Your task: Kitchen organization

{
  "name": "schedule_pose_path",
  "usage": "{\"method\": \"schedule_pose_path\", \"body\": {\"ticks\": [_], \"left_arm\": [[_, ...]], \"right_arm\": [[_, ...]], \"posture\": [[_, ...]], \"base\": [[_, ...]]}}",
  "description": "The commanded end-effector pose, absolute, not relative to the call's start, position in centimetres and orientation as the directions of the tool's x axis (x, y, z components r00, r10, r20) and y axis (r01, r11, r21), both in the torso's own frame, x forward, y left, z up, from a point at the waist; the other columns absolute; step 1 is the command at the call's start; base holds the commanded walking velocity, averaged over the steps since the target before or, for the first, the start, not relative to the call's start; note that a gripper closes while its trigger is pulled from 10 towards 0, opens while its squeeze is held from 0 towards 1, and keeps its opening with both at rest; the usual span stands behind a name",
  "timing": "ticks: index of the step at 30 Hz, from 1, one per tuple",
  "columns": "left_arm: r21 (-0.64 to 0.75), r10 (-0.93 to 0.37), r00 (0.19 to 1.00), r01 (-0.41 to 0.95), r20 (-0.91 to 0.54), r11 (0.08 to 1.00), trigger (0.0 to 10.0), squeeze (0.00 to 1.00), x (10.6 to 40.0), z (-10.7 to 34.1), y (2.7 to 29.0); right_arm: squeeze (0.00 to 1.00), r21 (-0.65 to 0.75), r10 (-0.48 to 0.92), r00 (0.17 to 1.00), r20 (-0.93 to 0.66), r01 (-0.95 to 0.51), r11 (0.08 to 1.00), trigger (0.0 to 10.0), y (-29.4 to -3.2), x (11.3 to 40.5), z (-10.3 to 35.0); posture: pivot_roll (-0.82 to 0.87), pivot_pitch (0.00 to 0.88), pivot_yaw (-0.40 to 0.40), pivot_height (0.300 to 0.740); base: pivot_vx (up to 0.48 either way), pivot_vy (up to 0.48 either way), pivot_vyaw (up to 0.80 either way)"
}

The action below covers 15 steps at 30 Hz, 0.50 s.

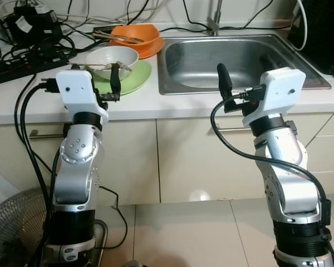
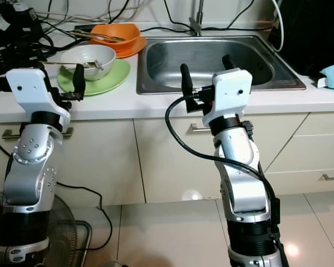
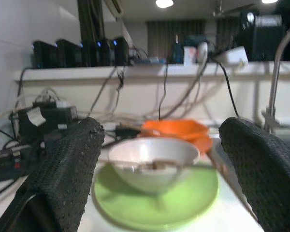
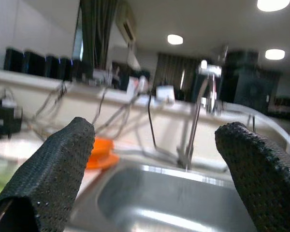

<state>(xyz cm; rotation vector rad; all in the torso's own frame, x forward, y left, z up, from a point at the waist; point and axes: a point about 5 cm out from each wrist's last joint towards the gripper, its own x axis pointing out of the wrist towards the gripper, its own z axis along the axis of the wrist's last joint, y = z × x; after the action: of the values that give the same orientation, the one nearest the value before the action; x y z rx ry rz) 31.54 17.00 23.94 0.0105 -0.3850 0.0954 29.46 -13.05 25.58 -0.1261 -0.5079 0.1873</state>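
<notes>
Arms: two silver arms rise nearest the camera, both raised to the front edge of the tabletop (image 1: 22,108) with forearms upright and wrists bent forward toward the back wall.
Sink: steel basin (image 1: 234,61) sunk into the right half of the tabletop, nothing visible inside it, tap at its back edge.
Green plate: pale green plate (image 1: 134,79) near the front edge, left of the sink, carrying the white bowl.
Orange dishes: orange bowl (image 1: 134,34) on an orange plate, behind the green plate toward the back edge, utensils lying across it.
White bowl: white bowl (image 1: 112,59) sits on the green plate with a utensil resting in it.
Handling: the bowl looks like rigid, glazed ware, probably light but slippery and breakable; the rim seems the best place to pinch, away from the loose utensil, which could slide out if the bowl tips.
Left end effector: left end effector (image 3: 159,179) hovers just in front of the green plate, fingers spread wide, bowl framed between them, touching nothing.
Right end effector: right end effector (image 4: 154,183) hangs at the sink's front edge, fingers wide apart, holding nothing.
</notes>
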Motion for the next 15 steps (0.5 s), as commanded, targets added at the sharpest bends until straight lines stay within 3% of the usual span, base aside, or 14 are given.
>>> {"method": "schedule_pose_path", "body": {"ticks": [1,15], "left_arm": [[-0.021,0.092,0.909,-0.091,0.406,0.996,10.0,0.00,31.4,25.4,17.0],[0.125,-0.057,0.962,0.024,0.267,0.992,10.0,0.00,31.2,22.4,18.4]], "right_arm": [[0.00,-0.161,0.207,0.835,0.510,-0.144,0.976,10.0,-13.3,29.0,27.1],[0.00,-0.215,0.287,0.853,0.437,-0.211,0.954,10.0,-14.5,29.4,27.0]], "posture": [[0.01,0.024,0.031,0.740],[0.02,0.027,0.037,0.740]], "base": [[0.000,0.000,0.00],[0.000,0.000,0.00]]}}
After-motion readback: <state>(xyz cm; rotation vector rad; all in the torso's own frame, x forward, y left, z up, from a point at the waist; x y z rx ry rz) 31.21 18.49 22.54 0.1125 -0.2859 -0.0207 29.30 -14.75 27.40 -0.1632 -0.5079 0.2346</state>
